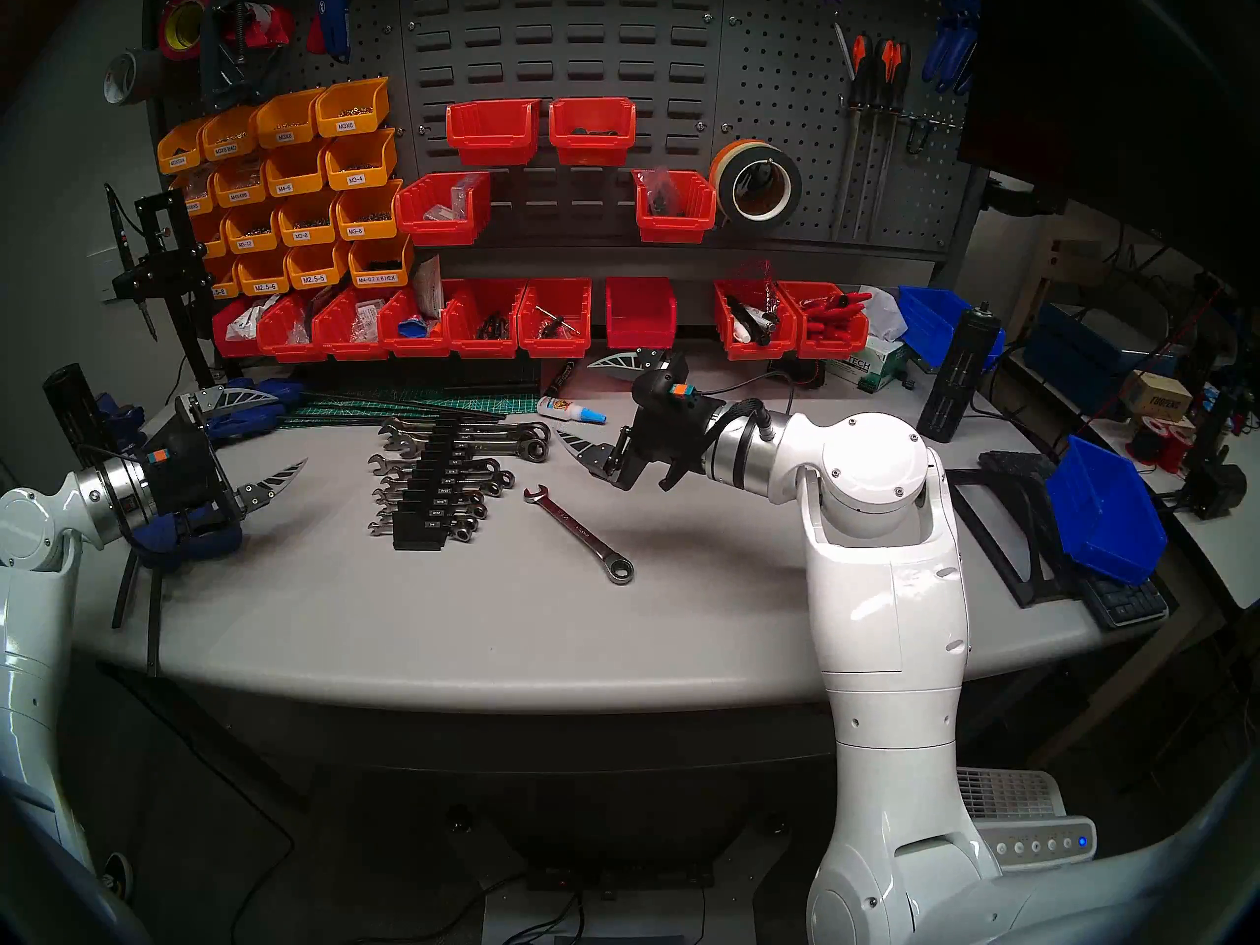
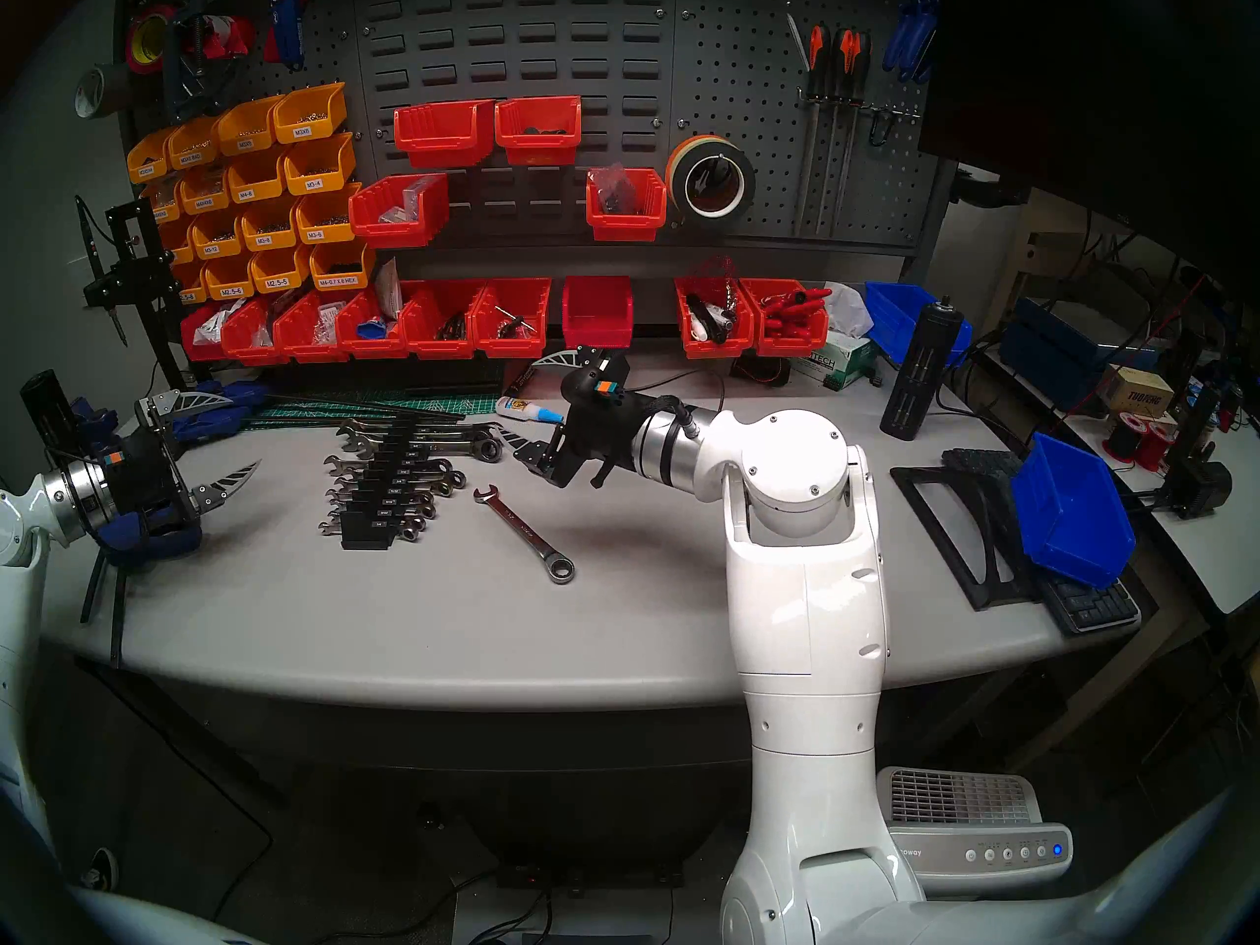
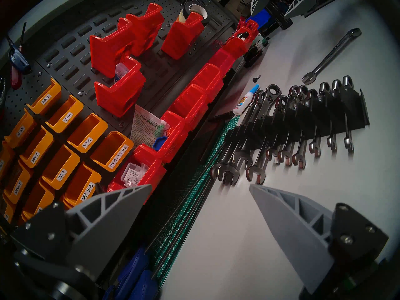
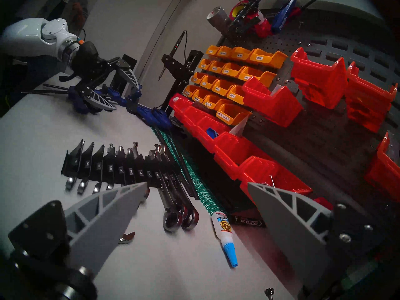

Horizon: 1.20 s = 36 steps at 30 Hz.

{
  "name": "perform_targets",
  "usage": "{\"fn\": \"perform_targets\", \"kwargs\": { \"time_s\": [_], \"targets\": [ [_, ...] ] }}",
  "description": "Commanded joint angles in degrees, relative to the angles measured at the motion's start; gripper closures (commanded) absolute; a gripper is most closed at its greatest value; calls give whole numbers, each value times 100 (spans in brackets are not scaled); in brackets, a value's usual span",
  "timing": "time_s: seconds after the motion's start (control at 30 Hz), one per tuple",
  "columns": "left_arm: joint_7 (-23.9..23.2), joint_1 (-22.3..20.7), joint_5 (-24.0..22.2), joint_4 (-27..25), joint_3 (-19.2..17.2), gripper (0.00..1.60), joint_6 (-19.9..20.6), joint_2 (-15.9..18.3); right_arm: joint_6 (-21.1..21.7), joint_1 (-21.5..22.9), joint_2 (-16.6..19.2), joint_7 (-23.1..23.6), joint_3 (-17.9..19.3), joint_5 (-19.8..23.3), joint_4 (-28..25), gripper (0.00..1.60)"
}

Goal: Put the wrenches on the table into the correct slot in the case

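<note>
One loose wrench flat on the grey table, lying diagonal: open jaw toward the back-left, ratchet ring toward the front edge. Nothing touching it. It sits just right of the black rack, clear of it.

Rack runs front-to-back, stepped, white size labels on each step. A row of racked wrenches lies across the grooves, ring ends to the right, open jaws to the left. The biggest ones are at the back end, next to the green cutting mat.

Glue bottle with blue tip lies on the table behind the rack, near the mat.

Right gripper hovers off the table, behind and right of the loose wrench, pointing roughly level toward the left. Fingers spread wide, nothing between them.

Left gripper is well left of the rack, above the table edge, pointing right. Fingers also spread wide, empty.

Red bins line the back of the table, with yellow bins on the pegboard above at left.
</note>
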Motion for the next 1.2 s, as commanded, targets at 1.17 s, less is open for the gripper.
{"fn": "perform_targets", "kwargs": {
  "time_s": [1.17],
  "targets": [
    [32, -114, -67, -70, -101, 0, 3, 72, -152, 15, 511, 948, -213, -175, -331, 0]
  ]
}}
